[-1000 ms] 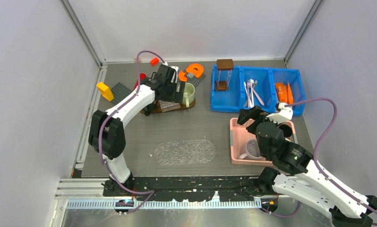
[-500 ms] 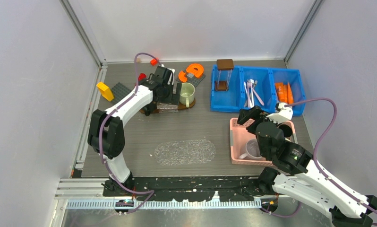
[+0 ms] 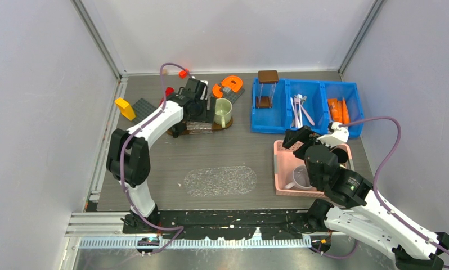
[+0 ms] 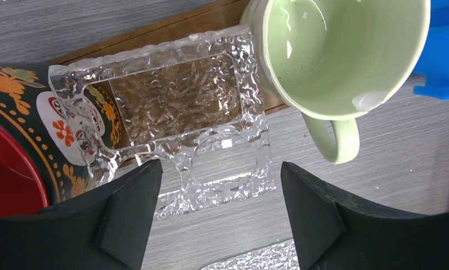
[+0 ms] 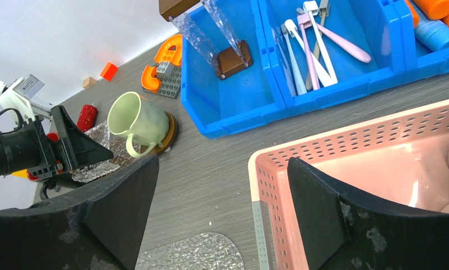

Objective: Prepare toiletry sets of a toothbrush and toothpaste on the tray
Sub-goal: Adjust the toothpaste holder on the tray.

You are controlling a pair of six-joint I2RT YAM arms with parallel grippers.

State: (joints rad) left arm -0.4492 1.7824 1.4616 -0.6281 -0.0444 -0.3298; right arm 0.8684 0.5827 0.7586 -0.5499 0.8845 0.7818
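Left hand (image 4: 219,167) over tray (image 4: 177,95) (fingers (image 4: 121,219) spread).

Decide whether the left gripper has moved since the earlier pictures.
Yes. In the top view, the left gripper shifted left, away from the pale green ceramic mug.

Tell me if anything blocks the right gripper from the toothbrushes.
Nothing visible does. The open right gripper hovers over the pink basket's corner; only bare table and the blue bin's low front wall lie before the toothbrushes, open from above.
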